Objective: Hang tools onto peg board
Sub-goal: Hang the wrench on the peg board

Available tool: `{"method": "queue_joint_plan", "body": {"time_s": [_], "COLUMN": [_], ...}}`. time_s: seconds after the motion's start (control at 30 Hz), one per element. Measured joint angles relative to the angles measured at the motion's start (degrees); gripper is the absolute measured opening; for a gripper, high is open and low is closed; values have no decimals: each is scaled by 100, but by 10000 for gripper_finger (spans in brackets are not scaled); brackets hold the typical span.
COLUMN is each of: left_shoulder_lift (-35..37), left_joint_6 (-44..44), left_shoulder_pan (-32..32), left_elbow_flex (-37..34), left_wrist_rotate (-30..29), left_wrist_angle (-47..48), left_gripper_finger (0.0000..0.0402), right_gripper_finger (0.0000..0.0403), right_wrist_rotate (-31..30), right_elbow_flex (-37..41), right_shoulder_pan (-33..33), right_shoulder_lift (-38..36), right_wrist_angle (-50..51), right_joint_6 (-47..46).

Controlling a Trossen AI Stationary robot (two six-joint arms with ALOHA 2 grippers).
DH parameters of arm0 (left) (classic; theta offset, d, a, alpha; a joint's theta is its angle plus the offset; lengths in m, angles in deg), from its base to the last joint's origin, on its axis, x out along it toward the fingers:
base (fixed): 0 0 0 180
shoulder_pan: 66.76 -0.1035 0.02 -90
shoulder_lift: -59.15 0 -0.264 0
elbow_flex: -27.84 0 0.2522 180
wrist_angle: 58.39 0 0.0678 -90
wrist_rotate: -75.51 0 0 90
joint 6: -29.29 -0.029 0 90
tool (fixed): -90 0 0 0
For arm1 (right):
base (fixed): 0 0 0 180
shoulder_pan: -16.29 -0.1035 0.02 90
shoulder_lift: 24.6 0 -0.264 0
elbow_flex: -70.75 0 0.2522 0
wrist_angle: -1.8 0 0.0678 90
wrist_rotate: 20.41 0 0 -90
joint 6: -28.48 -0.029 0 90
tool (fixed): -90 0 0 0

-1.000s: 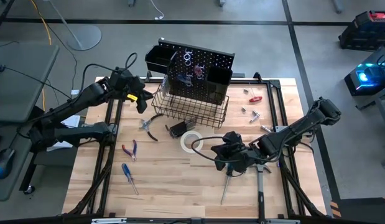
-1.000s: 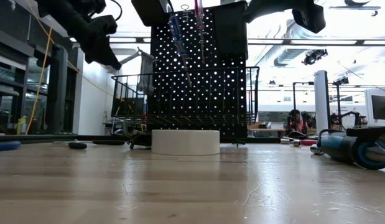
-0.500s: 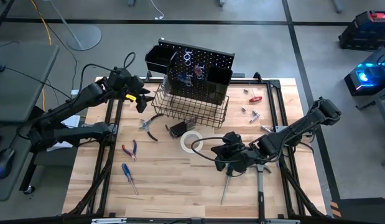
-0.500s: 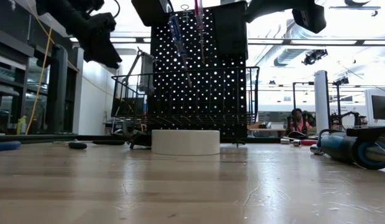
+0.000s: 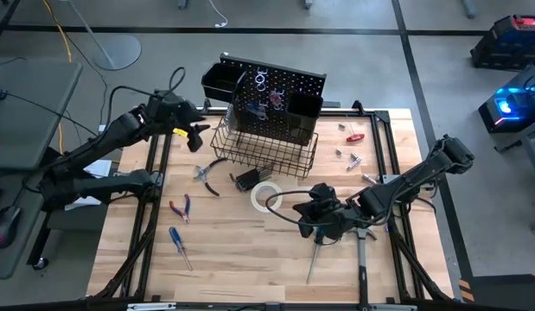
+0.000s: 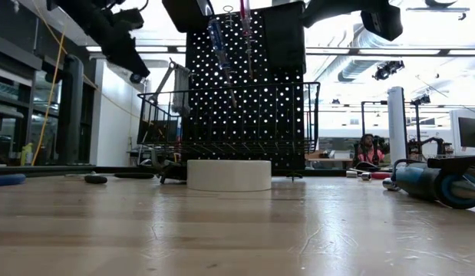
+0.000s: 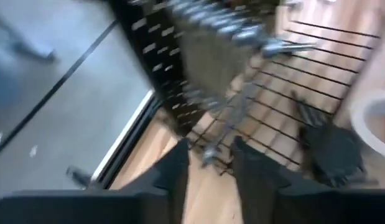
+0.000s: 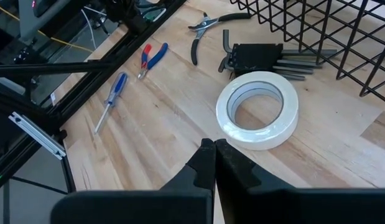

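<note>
The peg board (image 5: 280, 91) stands upright at the table's far side, with a black wire basket (image 5: 267, 147) in front of it and screwdrivers hung on it (image 6: 222, 46). A silver wrench (image 6: 169, 84) leans on the basket's left end. My left gripper (image 5: 196, 138) hovers just left of that end, raised and open (image 7: 211, 171), apart from the wrench in the low view. My right gripper (image 8: 214, 149) is shut and holds nothing, hanging above the table near the white tape roll (image 8: 257, 109).
On the tabletop lie red-handled pliers (image 5: 181, 207), a blue screwdriver (image 5: 179, 246), dark pliers (image 5: 206, 173), a black hex-key set (image 8: 260, 56), a red-handled tool (image 5: 355, 136), small silver bits (image 5: 347, 155) and a long tool (image 5: 312, 259) below the right gripper.
My left gripper has risen a little and is still just left of the basket's left end. The silver wrench, close by its fingers a second ago, now leans steeper on the basket and stands apart from the gripper.
</note>
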Motion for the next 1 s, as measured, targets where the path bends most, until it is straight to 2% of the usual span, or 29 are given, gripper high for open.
{"method": "queue_joint_plan", "body": {"time_s": [0.07, 0.17, 0.27, 0.37, 0.53, 0.63, 1.0], "left_shoulder_lift": [13, 11, 5, -77, -461, -709, -1098], "left_joint_6": [-321, -788, -1057, -1371, -1855, -1921, -1891], "left_shoulder_pan": [79, 181, 265, 327, 341, 341, 338], "left_elbow_flex": [0, 0, 0, 0, 0, -2, -7], "left_wrist_rotate": [39, 2, -81, -348, -451, -600, -542], "left_wrist_angle": [45, 120, 125, 112, -59, -72, -563], "left_gripper_finger": [71, 56, 71, 102, 158, 179, 176], "right_gripper_finger": [0, 0, 0, 0, 0, 0, 0], "right_wrist_rotate": [0, 0, -36, -61, -63, -63, -63], "right_elbow_flex": [0, 0, 0, 0, 0, 0, 0], "right_shoulder_pan": [2, 2, 0, 2, 2, 0, 2], "right_shoulder_lift": [0, 0, 4, 4, 4, 4, 7], "right_wrist_angle": [2, 2, 3, 9, 16, 20, 56], "right_joint_6": [0, 0, 9, 4, 4, -60, -125]}}
